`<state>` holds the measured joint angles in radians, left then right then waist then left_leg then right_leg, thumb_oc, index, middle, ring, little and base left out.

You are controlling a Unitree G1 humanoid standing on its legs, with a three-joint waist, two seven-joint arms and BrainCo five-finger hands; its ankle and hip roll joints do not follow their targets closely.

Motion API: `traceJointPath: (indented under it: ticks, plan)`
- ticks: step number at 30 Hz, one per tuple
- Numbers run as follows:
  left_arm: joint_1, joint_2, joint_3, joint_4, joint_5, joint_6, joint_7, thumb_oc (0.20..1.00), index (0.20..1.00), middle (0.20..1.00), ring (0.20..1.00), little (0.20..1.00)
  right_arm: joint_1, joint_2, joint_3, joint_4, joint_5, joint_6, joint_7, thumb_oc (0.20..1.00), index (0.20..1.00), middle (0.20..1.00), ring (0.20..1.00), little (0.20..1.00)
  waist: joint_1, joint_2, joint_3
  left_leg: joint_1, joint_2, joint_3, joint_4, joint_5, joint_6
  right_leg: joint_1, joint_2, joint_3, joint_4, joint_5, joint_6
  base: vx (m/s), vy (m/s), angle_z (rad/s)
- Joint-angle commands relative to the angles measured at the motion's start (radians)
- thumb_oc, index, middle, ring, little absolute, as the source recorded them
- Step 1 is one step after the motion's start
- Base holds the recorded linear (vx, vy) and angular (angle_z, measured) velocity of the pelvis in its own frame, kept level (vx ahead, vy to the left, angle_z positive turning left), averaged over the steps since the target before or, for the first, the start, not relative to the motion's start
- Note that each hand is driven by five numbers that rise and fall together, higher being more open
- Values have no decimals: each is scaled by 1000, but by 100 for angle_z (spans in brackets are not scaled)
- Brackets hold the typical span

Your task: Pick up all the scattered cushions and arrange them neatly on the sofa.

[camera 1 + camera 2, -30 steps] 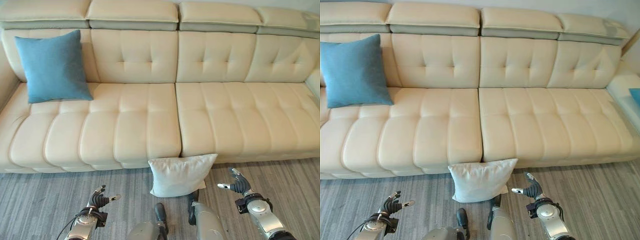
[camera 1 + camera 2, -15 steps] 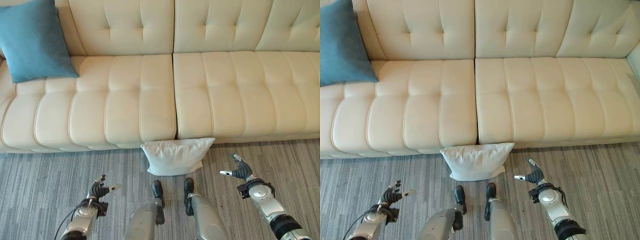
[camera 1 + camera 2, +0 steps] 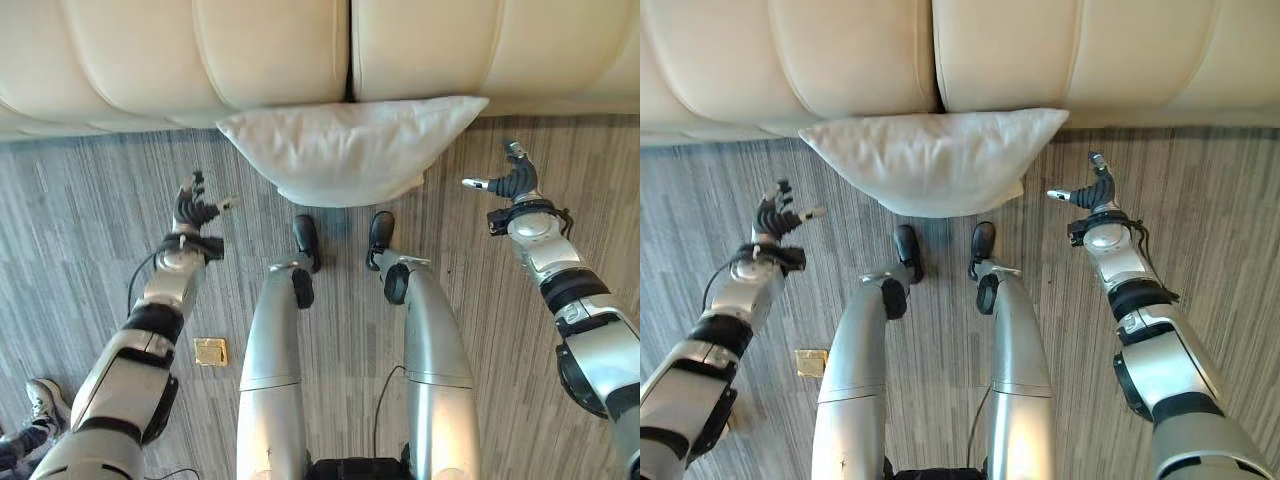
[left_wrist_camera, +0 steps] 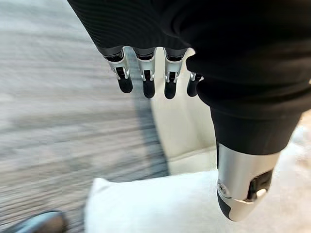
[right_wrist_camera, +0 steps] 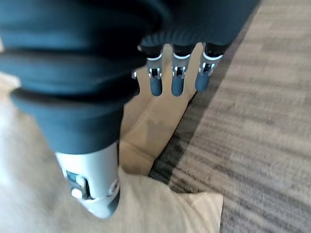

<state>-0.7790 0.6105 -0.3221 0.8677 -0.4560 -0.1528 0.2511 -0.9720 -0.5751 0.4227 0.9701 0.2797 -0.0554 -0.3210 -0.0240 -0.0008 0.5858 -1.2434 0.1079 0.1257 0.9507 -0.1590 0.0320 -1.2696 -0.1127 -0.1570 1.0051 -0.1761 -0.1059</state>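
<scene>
A white cushion (image 3: 345,148) lies on the grey striped floor, leaning against the front of the cream sofa (image 3: 200,50) below the seam between two seat sections. My left hand (image 3: 193,208) hovers over the floor to the cushion's left, fingers relaxed and empty. My right hand (image 3: 512,182) hovers to the cushion's right, also open and holding nothing. Both stay clear of the cushion. The left wrist view has the cushion (image 4: 160,206) past the thumb, and the right wrist view has the cushion's corner (image 5: 189,213).
A small brass floor plate (image 3: 210,351) sits on the floor at lower left. A person's shoe (image 3: 38,400) shows at the lower left edge. The sofa front runs across the far side.
The camera has tilted down and moved closer, so the blue cushion and sofa backrest have left the view. Both hands stay open on either side of the white cushion.
</scene>
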Motion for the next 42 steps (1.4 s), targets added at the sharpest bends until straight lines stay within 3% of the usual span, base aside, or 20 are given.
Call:
traceJointPath:
  ticks: [1, 5, 11, 12, 13, 21, 27, 28, 29, 33, 34, 36, 39, 41, 42]
  plan:
    - [33, 27, 18, 10, -29, -27, 43, 1000, 1000, 1000, 1000, 1000, 16, 12, 11, -7, 100, -32, -56, 1000, 1000, 1000, 1000, 1000, -13, 13, -125, -14, 3, -63, -16, -71, -50, 1, -17, 90, -97, -22, 110, 0, 0, 0]
    - [-137, 16, -79, 64, -22, -19, 42, 1000, 1000, 1000, 1000, 1000, -123, 80, 83, 30, 151, -44, -64, 1000, 1000, 1000, 1000, 1000, -5, 17, -139, -119, -15, -81, 46, -82, -37, -100, -23, 97, -32, -40, 93, 4, -5, -1]
    - [-311, -106, -182, 68, -10, -35, 76, 1000, 1000, 1000, 1000, 1000, -247, 231, 156, -23, 215, -105, -85, 1000, 1000, 1000, 1000, 1000, 11, 30, -178, -161, -38, -92, 38, -70, -34, -140, -32, 91, -20, -50, 86, 18, -28, 9]
    - [-326, -119, -190, 53, -7, -43, 87, 1000, 1000, 1000, 1000, 1000, -260, 249, 159, -50, 223, -121, -92, 200, 200, 200, 200, 200, 13, 31, -185, -158, -43, -95, 27, -65, -36, -138, -33, 90, -25, -48, 86, -5, -26, 15]
    - [-331, -136, -195, 6, 4, -61, 104, 200, 200, 200, 200, 200, -266, 276, 151, -117, 238, -161, -101, 200, 200, 200, 200, 200, 16, 32, -199, -152, -49, -99, 11, -58, -39, -129, -33, 85, -37, -46, 88, -5, -19, 19]
    - [-269, -140, -151, -162, 7, -110, 146, 200, 200, 200, 200, 200, -182, 297, 105, -294, 250, -242, -84, 200, 200, 200, 200, 200, 17, 26, -240, -81, -59, -101, -96, -26, -57, -51, -26, 64, -131, -14, 107, -8, -4, 6]
    - [-168, -162, -94, -304, 18, -130, 158, 200, 200, 200, 200, 200, -59, 283, 65, -387, 212, -243, -60, 200, 200, 200, 200, 200, 13, 30, -254, 27, -51, -102, -217, 5, -67, 51, -29, 54, -233, 19, 129, -34, 14, 6]
    - [-74, -192, -59, -400, 33, -138, 149, 200, 200, 200, 200, 200, 39, 272, 35, -455, 179, -237, -45, 200, 200, 200, 200, 200, 12, 29, -267, 128, -48, -96, -306, 22, -74, 147, -42, 46, -314, 41, 144, -40, 23, 12]
    - [-68, -193, -58, -405, 35, -136, 150, 200, 200, 200, 200, 200, 46, 272, 35, -460, 177, -235, -46, 200, 200, 200, 200, 200, 12, 29, -264, 140, -48, -96, -314, 25, -74, 158, -41, 46, -321, 44, 144, -16, 65, 13]
    - [204, -242, 5, -620, 61, -138, 95, 200, 200, 200, 200, 200, 328, 260, -28, -694, 92, -221, 22, 200, 200, 200, 200, 200, 5, 12, -274, 454, -57, -80, -499, 41, -83, 459, -62, 20, -511, 90, 173, 77, 60, 8]
    - [210, -242, 5, -624, 61, -136, 96, 200, 200, 200, 200, 200, 335, 260, -28, -699, 91, -219, 22, 200, 200, 200, 200, 200, 5, 12, -271, 465, -58, -80, -505, 43, -83, 470, -61, 19, -517, 91, 173, 130, 42, 1]
    - [311, -243, 15, -682, 82, -131, 64, 200, 200, 200, 200, 200, 449, 255, -44, -789, 51, -211, 51, 200, 200, 200, 200, 200, -5, -1, -267, 581, -65, -70, -577, 76, -78, 590, -72, 2, -599, 138, 176, 63, 44, 2]
    - [462, -242, 32, -763, 106, -128, 25, 200, 200, 200, 200, 200, 611, 240, -77, -909, 17, -204, 101, 200, 200, 200, 200, 200, -13, -12, -279, 753, -71, -65, -665, 86, -80, 766, -73, -11, -692, 155, 189, 189, 52, 2]
    - [592, -215, 60, -829, 121, -125, -13, 200, 200, 200, 200, 200, 751, 209, -117, -1009, 4, -197, 155, 200, 200, 200, 200, 200, -21, -22, -322, 892, -71, -61, -742, 94, -82, 906, -63, -18, -769, 166, 203, 303, 56, -3]
    - [593, -215, 60, -830, 121, -124, -13, 200, 200, 200, 200, 200, 753, 209, -118, -1011, 4, -196, 155, 200, 200, 200, 200, 200, -22, -23, -324, 893, -72, -61, -748, 100, -81, 908, -64, -19, -775, 171, 203, 255, 47, -8]
